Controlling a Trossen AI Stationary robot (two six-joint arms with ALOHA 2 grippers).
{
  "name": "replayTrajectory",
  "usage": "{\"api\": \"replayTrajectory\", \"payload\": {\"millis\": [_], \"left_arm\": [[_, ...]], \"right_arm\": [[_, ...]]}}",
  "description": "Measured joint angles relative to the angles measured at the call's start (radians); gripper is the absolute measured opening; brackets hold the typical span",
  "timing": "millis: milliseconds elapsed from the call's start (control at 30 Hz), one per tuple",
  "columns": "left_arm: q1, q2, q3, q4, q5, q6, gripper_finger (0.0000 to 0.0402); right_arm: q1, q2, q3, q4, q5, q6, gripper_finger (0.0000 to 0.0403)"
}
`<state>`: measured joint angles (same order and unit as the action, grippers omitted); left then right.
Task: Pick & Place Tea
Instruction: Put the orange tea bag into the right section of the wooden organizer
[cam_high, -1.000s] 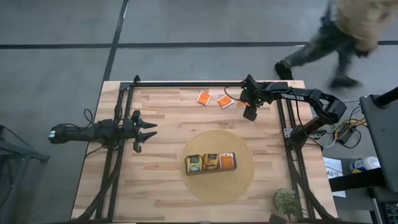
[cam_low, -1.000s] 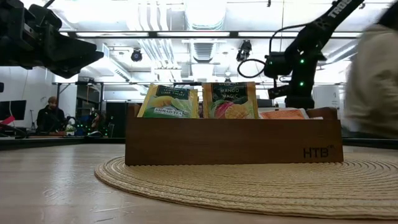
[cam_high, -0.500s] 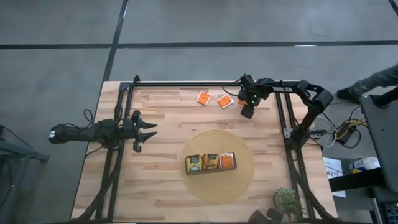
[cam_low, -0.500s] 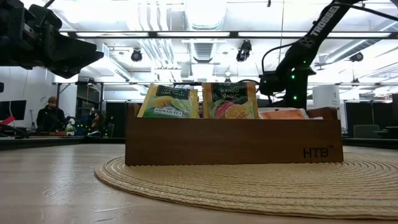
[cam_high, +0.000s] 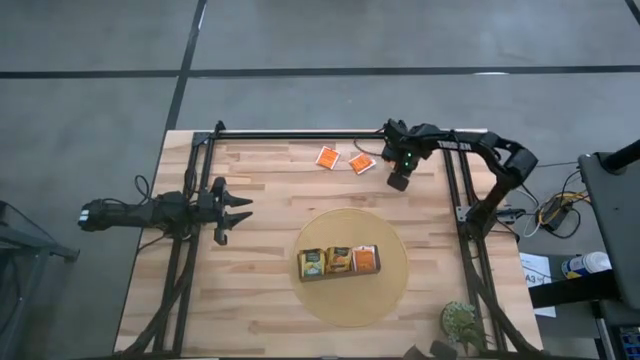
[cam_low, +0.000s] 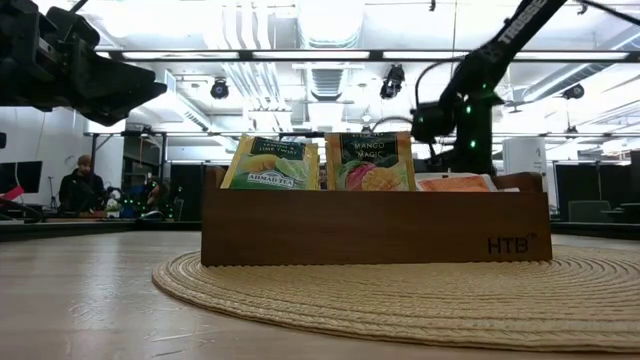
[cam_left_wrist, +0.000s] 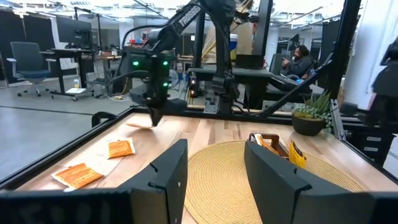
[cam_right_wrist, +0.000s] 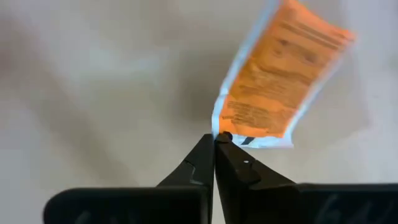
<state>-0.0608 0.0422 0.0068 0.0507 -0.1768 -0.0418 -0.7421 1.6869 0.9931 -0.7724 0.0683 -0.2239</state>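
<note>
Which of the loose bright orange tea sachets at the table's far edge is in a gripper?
The bright orange sachet pinched by the shut right gripper; the other two orange sachets lie flat, untouched.

A pale wooden table (cam_high: 260, 300) carried a round woven mat (cam_high: 390, 290), with a brown three-compartment wooden tray (cam_high: 339, 274) standing at the mat's middle and holding tea sachets (cam_high: 340, 259). Beyond the mat, toward the table's far edge, two bright orange sachets (cam_high: 327, 157) lay flat on the bare wood, side by side but apart. At the near right corner, just off the mat, stood a small potted plant (cam_high: 460, 322)
</note>
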Motion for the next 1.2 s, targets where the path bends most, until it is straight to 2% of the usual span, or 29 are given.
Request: {"api": "replayTrajectory", "payload": {"millis": [167,400,767,1133,1200], "left_arm": [[0.000,0.000,0.000,0.000,0.000,0.000,0.0153],[0.000,0.000,0.000,0.000,0.000,0.000,0.0153],[0.000,0.000,0.000,0.000,0.000,0.000,0.0153],[0.000,0.000,0.000,0.000,0.000,0.000,0.0153],[0.000,0.000,0.000,0.000,0.000,0.000,0.0153]], "right_arm": [[0.092,-0.075,0.000,-0.044,0.000,-0.027,0.0008],[0.305,-0.190,0.000,-0.064,0.104,-0.012,0.0008],[0.683,-0.341,0.000,-0.066,0.417,0.008,0.0008],[1.012,-0.350,0.000,-0.038,0.732,-0.054,0.0008],[1.061,-0.348,0.000,-0.027,0.764,-0.087,0.0008]]}}
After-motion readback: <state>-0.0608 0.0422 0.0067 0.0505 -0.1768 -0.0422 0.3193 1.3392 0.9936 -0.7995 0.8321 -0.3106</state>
